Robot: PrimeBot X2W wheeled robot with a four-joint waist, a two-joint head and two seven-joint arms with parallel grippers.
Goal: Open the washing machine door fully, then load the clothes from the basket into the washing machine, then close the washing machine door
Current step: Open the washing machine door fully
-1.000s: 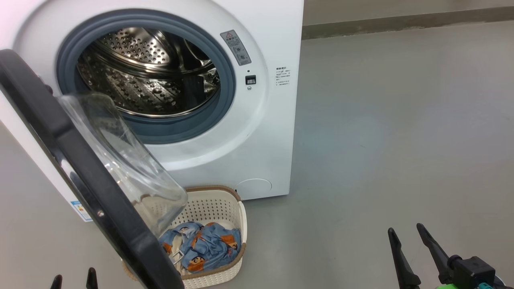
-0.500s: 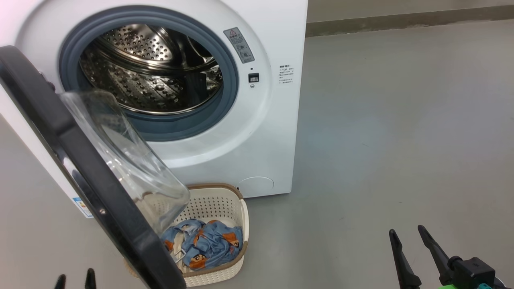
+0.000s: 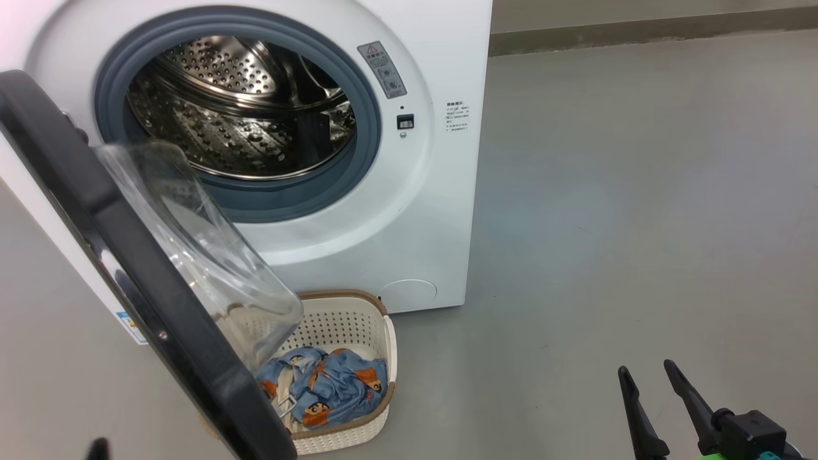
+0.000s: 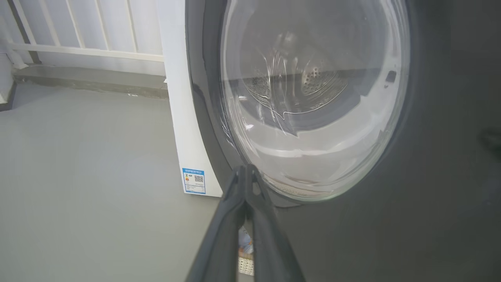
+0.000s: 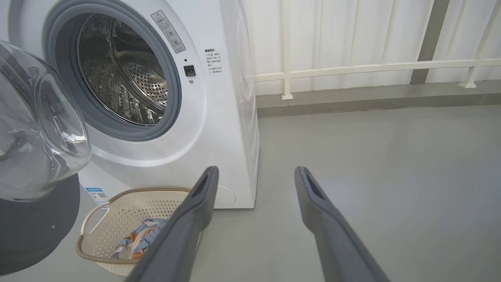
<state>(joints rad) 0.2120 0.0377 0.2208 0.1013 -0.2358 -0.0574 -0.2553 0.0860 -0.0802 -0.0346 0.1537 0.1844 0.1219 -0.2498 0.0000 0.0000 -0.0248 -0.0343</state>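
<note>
Left wrist view shows the left gripper (image 4: 245,172) with fingers now pressed together on nothing, where a second ago they stood apart, tips near the washing machine door (image 4: 430,176) (a blunt tip for nudging, I judge). That door hangs part-open over the basket (image 3: 342,322) where the clothes (image 3: 326,390) lie, so swinging it wider comes first; the right gripper (image 3: 645,368) waits, fingers spread, empty

Warning triangle (image 3: 370,50) on washing machine (image 3: 415,211) sticker (image 3: 385,73), QR (image 4: 198,178) on blue label (image 4: 193,188) (txt illegible)
</note>
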